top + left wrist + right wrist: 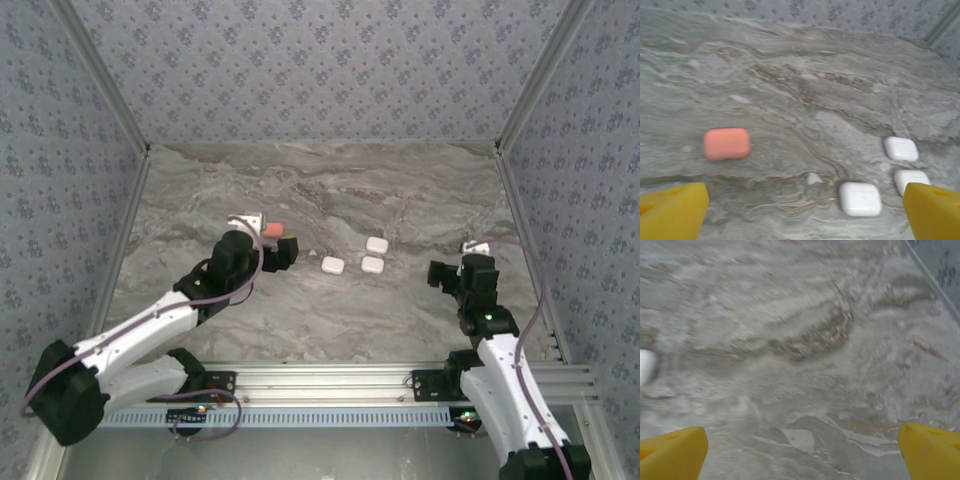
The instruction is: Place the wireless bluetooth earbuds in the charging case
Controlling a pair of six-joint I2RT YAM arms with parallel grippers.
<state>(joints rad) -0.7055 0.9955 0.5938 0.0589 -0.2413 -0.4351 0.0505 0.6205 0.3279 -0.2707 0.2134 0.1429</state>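
L claw (802,220) is spread wide w/ nothing btwn its yellow fingers (671,210), over the tabletop (805,65). Orange case (726,143) lies ahead of it toward the left-finger side, lid shut. Its long axis runs across the claw's span, i.e. parallel to the finger-to-finger line. On the right-finger side, ahead:
- near white case (860,198) sits just inside the right finger.
- second white case (911,179) is partly hidden behind that fingertip.
- far white case (901,148) lies further fwd.

All three look shut.

Earbuds: no sure sighting. A small pale blob (813,177) sits just ahead of L claw, near its centre line, btwn orange case and near white case. It could be a white bud, but it's too blurred to say and its axis can't be read.

R claw (802,455) is also spread wide and empty, w/ bare tabletop ahead. A white edge (645,367) shows far off its left-finger side, prob. a case, can't tell.

Judgement: L arm is much nearer the orange case and the blob, while R claw is well apart from them, so the next move prob. falls to L. If the blob is a bud, it's almost dead ahead, a short reach fwd. Any case would need its lid opened first. As L claw is turned now, closing on the orange case would take it by its short ends. A wrist turn would be needed to take the long sides.
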